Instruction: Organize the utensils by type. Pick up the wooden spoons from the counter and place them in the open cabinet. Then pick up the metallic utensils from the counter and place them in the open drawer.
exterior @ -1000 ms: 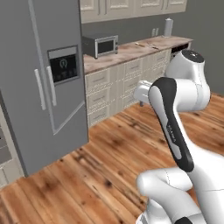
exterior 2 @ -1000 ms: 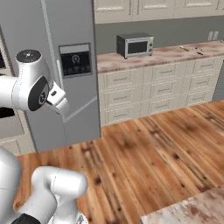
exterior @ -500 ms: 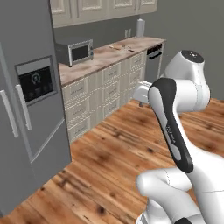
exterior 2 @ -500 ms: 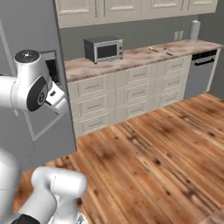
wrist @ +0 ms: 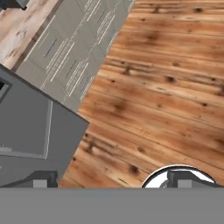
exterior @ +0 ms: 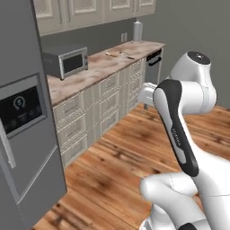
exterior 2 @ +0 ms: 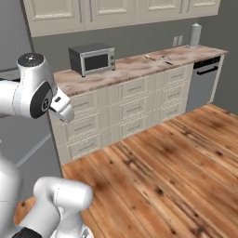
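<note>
1. Currently, the approach step is judged to be in hand; nothing is grasped, and the jaws of the gripper [wrist: 109, 181] are spread wide above the wooden floor [wrist: 166, 87].
2. The utensils [exterior 2: 158, 58] are seen as small slim shapes on the far right part of the worktop [exterior 2: 139, 67], right of the toaster oven [exterior 2: 93, 59], well apart from the arm.
3. Which of them are wooden spoons cannot be told.
4. Next, a closer position at the worktop is called for before any spoon can be reached.
</note>
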